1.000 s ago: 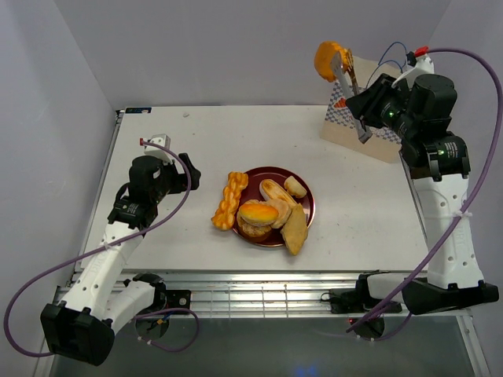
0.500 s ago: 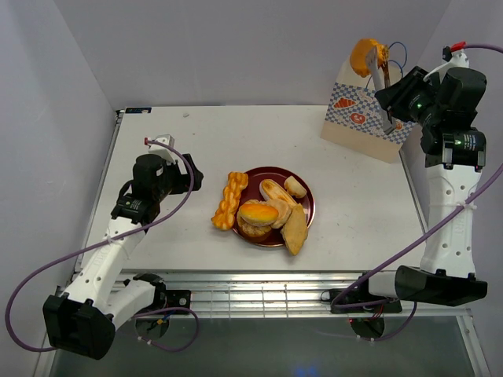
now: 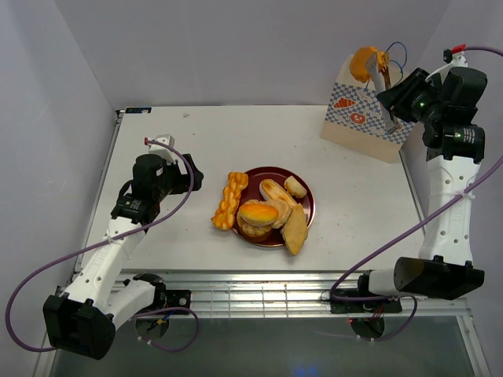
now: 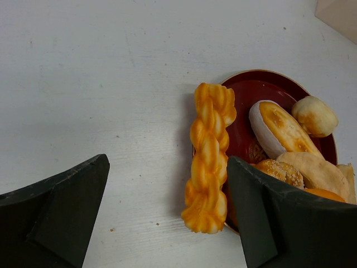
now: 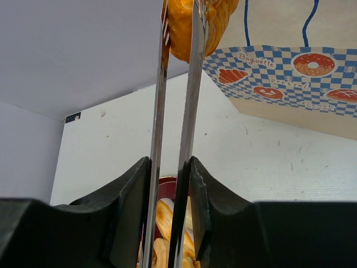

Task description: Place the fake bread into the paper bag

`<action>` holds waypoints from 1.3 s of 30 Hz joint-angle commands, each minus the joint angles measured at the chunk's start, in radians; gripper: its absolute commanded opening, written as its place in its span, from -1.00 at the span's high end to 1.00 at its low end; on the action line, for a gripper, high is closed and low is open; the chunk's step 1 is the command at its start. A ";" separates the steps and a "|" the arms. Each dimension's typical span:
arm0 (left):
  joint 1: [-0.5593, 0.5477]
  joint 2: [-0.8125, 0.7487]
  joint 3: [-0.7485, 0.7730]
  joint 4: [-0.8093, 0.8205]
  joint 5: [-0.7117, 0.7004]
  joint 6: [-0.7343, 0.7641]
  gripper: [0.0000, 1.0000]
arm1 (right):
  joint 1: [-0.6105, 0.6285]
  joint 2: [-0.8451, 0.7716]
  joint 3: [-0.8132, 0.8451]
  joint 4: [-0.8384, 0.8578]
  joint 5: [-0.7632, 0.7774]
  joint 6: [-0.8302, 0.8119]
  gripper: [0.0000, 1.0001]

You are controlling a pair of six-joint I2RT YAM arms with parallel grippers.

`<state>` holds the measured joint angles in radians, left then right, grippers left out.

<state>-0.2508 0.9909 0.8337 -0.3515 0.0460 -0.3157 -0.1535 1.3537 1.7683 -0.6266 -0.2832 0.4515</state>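
A white table [image 3: 196, 133] is seen from above, with a robot arm on each side. At the far right corner stands the bag [image 3: 357, 118]. The right gripper [image 3: 379, 67] is clenched on metal tongs that pinch one orange pastry [image 3: 363, 61], held just above the bag's open top and not yet released. The inside of the bag is hidden, so it is hard to say whether any bread is in it.

About six pieces are left at mid-table. A braid [image 4: 209, 156] leans against the rim of a dark red plate [image 3: 263, 173], and rolls, buns and a flat wedge are piled on the plate. The left gripper [image 4: 167, 184] hovers near the braid, fingers spread wide and holding nothing.

The bag's blue checkered band reads "Baguette" [image 5: 249, 57] and "Pretzel" [image 5: 281, 82] beside pastry drawings.
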 commanded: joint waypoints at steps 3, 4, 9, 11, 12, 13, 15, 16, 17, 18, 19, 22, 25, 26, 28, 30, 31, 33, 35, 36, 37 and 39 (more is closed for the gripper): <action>-0.002 -0.024 0.039 0.002 0.015 0.000 -0.94 | -0.009 0.013 0.006 0.125 -0.060 0.019 0.15; -0.004 -0.026 0.041 0.002 0.015 0.001 -0.94 | -0.009 0.016 0.006 0.126 -0.063 0.021 0.06; -0.002 -0.031 0.039 0.002 0.015 0.001 -0.93 | -0.011 0.024 0.011 0.128 -0.054 0.027 -0.12; -0.004 -0.029 0.041 0.003 0.017 0.001 -0.94 | -0.014 0.028 0.011 0.127 -0.048 0.026 -0.16; -0.004 -0.031 0.039 0.003 0.015 0.001 -0.94 | -0.015 0.030 0.011 0.126 -0.050 0.027 -0.16; -0.002 -0.031 0.041 0.002 0.017 0.001 -0.94 | -0.017 0.032 0.011 0.125 -0.047 0.027 -0.16; -0.002 -0.031 0.039 0.002 0.014 0.001 -0.94 | -0.020 0.039 0.013 0.128 -0.048 0.027 -0.17; -0.002 -0.031 0.041 0.003 0.014 0.001 -0.94 | -0.020 0.041 0.014 0.128 -0.051 0.026 -0.16; -0.002 -0.031 0.039 0.002 0.014 0.003 -0.94 | -0.020 0.045 0.016 0.128 -0.054 0.026 -0.16; -0.002 -0.029 0.039 0.002 0.014 0.003 -0.94 | -0.020 0.047 0.017 0.128 -0.057 0.026 -0.17; -0.002 -0.029 0.041 0.002 0.012 0.003 -0.94 | -0.020 0.048 0.019 0.128 -0.063 0.027 -0.17; -0.002 -0.029 0.039 0.003 0.011 0.003 -0.94 | -0.020 0.050 0.020 0.128 -0.089 0.018 -0.14; -0.002 -0.028 0.039 0.002 0.011 0.003 -0.94 | -0.020 0.029 -0.003 0.134 -0.123 0.012 -0.12; -0.004 -0.028 0.039 0.002 0.012 0.003 -0.94 | -0.018 0.019 -0.016 0.139 -0.137 0.012 -0.12; -0.002 -0.028 0.041 0.002 0.011 0.004 -0.94 | -0.020 0.001 -0.042 0.154 -0.177 0.015 -0.12; -0.002 -0.026 0.039 0.003 0.005 0.004 -0.94 | -0.018 -0.037 -0.102 0.174 -0.204 0.022 -0.11; -0.002 -0.024 0.041 0.000 0.003 0.006 -0.94 | -0.018 -0.068 -0.125 0.192 -0.233 0.024 -0.12; -0.002 -0.026 0.042 -0.001 0.000 0.006 -0.96 | -0.012 -0.097 -0.191 0.202 -0.252 0.023 -0.12; -0.002 -0.029 0.042 -0.001 -0.001 0.010 -0.96 | -0.005 -0.143 -0.237 0.217 -0.281 0.018 -0.12; -0.002 -0.032 0.042 -0.001 -0.006 0.012 -0.96 | 0.012 -0.159 -0.289 0.219 -0.286 0.007 -0.12; -0.002 -0.035 0.042 -0.001 -0.009 0.013 -0.96 | 0.020 -0.189 -0.317 0.220 -0.292 0.001 -0.12; -0.002 -0.043 0.041 -0.003 -0.023 0.013 -0.96 | 0.055 -0.221 -0.409 0.225 -0.290 -0.008 -0.12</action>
<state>-0.2508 0.9833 0.8352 -0.3515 0.0410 -0.3141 -0.1398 1.1912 1.4410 -0.4721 -0.5182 0.4644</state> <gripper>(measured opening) 0.978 0.561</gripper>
